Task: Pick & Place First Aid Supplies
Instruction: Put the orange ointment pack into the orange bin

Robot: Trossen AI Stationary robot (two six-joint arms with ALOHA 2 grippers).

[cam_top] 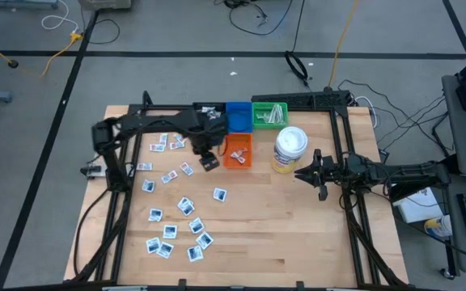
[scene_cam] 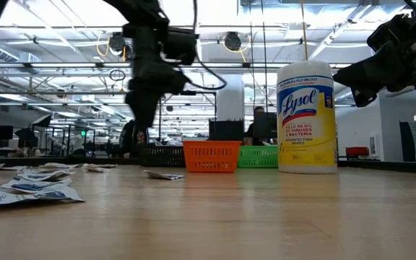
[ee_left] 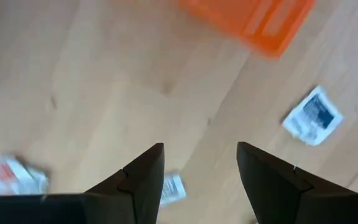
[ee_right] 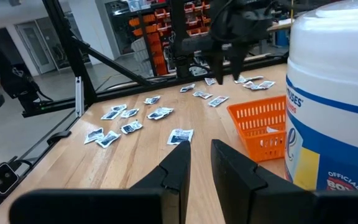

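Above the wooden tabletop [cam_top: 281,226], the left pincer [cam_top: 208,158] hangs with its fingers about half open and nothing between them, just beside the orange basket [cam_top: 238,151] and over the near end of a loose scatter of first aid packets [cam_top: 186,205]. The nearest packet [ee_left: 313,116] lies flat a little off to one side of the fingers, with a second one partly hidden under a fingertip. The right pincer [cam_top: 316,173] waits next to the Lysol wipes canister [cam_top: 290,148], its fingers narrowly parted and empty. Blue [cam_top: 238,117] and green [cam_top: 270,114] baskets stand behind the orange one, the green holding pale wrapped strips.

Judged from this moment, the step in hand is choosing and picking one packet. It would go best by centring the spread fingers over a single packet clear of its neighbours, coming straight down and closing across two opposite edges, since thin flat packets may slide on the wood. The nearest packet is roughly square, so it has no marked long axis; it sits turned corner-on to the pincer's closing line, and a small wrist turn should square it up.
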